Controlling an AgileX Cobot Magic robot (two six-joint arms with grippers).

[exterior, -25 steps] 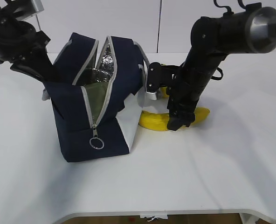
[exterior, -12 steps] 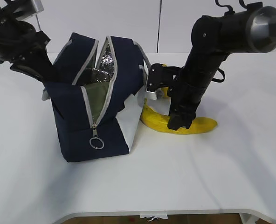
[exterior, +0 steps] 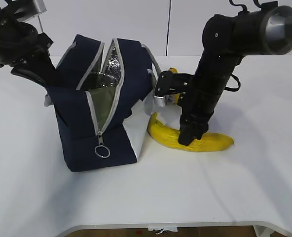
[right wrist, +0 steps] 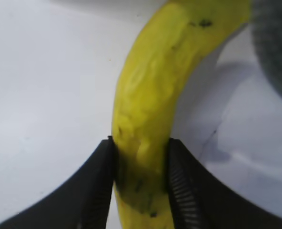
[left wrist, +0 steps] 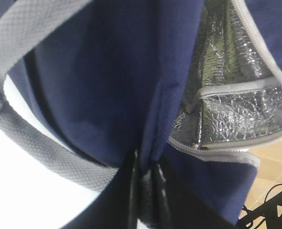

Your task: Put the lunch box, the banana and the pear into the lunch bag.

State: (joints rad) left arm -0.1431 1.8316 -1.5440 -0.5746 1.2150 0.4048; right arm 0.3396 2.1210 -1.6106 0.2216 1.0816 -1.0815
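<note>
The navy lunch bag (exterior: 101, 98) stands unzipped at the left, its silver lining (left wrist: 226, 100) showing. A green surface (exterior: 101, 106) shows inside the opening; I cannot tell whether it is the lunch box. My left gripper (left wrist: 146, 176) is shut on a fold of the bag's navy fabric at its back left edge (exterior: 48, 85). The banana (exterior: 210, 142) lies on the table right of the bag. My right gripper (exterior: 188, 137) is shut around its middle; the jaws press both sides of the banana (right wrist: 150, 95). A bit of the yellow pear (exterior: 172, 71) shows behind the right arm.
The white table (exterior: 235, 187) runs to a front edge near the bottom of the exterior view. The bag's grey webbing handle (left wrist: 31, 138) hangs by the left gripper. The zipper's ring pull (exterior: 102, 150) hangs on the bag's front.
The right gripper has shifted toward the front with the banana in it. The banana's right end swung forward and right. The left arm and the bag stayed still.
</note>
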